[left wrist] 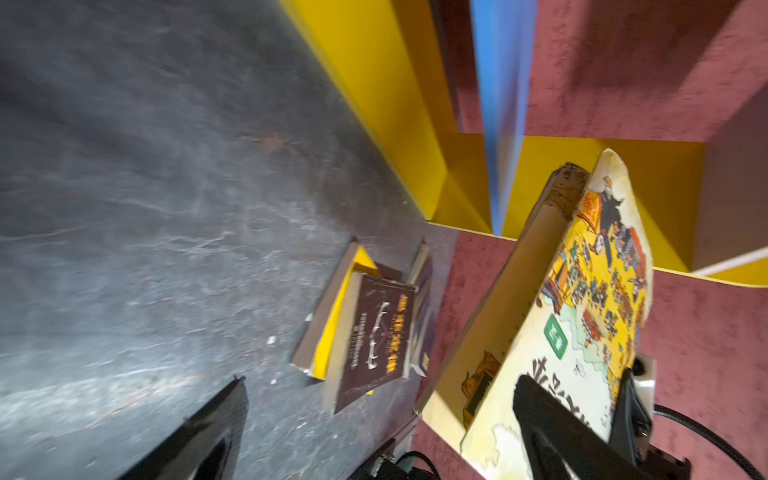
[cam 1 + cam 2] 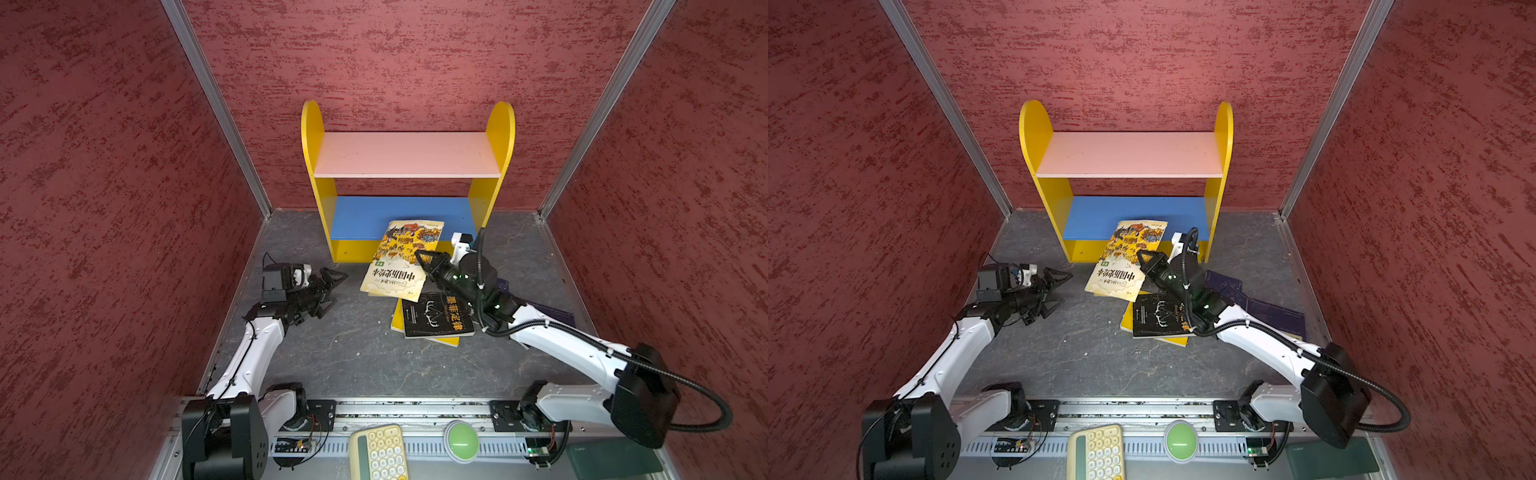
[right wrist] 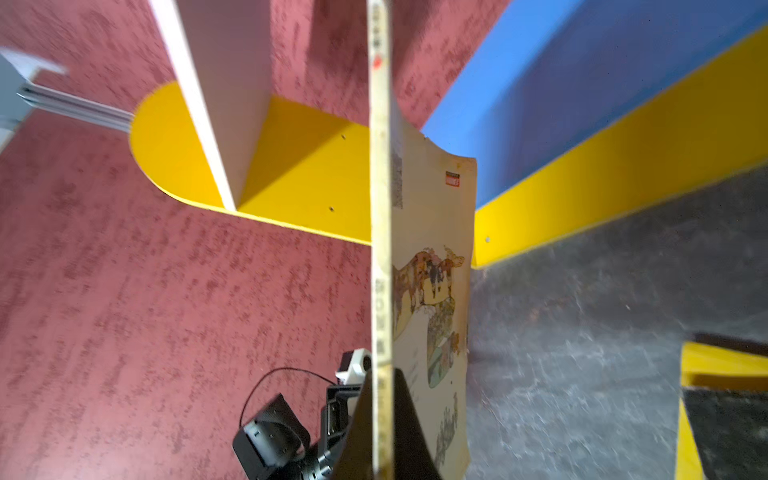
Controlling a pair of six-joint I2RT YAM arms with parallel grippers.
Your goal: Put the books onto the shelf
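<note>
Top views first: the shelf (image 2: 312, 137) holds nothing. Its pink upper board (image 2: 407, 154) and blue lower board (image 2: 365, 216) are both bare, so I'd say zero books are shelved so far. Right gripper (image 2: 420, 257) is clamped on the big illustrated book (image 2: 395, 266), held tilted right in front of the shelf with its far end overlapping the lower board. Can't tell if it touches.

Left gripper (image 2: 337, 291) hangs spread wide and empty, off to one side of the shelf's front. Black book (image 2: 436, 316) lies on a yellow book (image 2: 397, 318) on the floor in front of the shelf, with navy books (image 2: 1266, 311) beside them under the right arm.

Left wrist view: same black-on-yellow stack, big book raised beside it.

Right wrist view: jaws pinch the big book's spine, aimed at the shelf — the whole floor pile is left after this one.
</note>
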